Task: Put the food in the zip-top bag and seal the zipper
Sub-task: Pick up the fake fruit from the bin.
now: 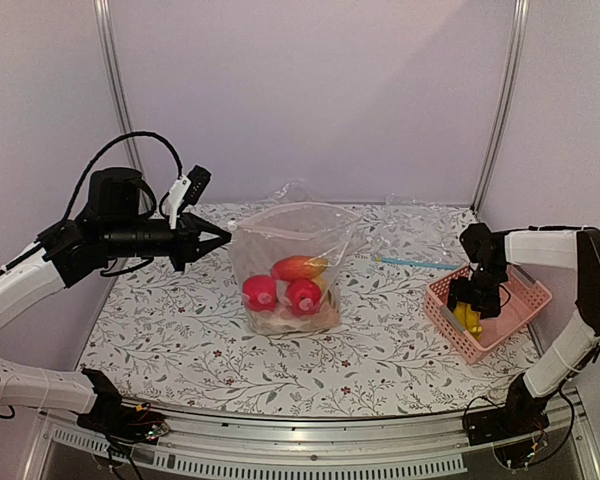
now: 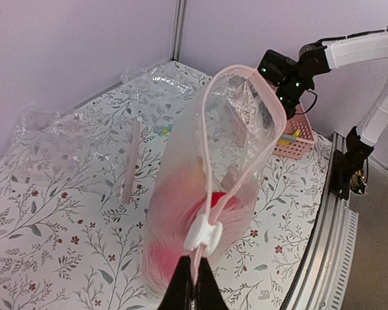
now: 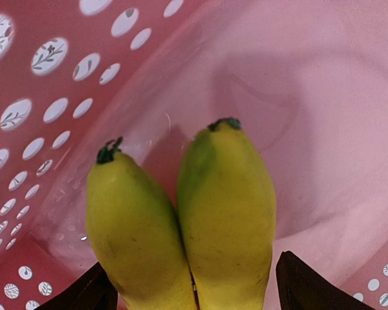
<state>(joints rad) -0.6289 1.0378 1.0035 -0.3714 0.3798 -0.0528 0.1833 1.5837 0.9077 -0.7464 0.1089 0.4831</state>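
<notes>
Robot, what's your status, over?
Left gripper shut on zip-top bag rim, mouth open. Right gripper open astride banana in basket. Red fruits bagged.

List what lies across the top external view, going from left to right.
The left gripper → zip-top bag with the food inside → teal strip → pink basket.
</notes>
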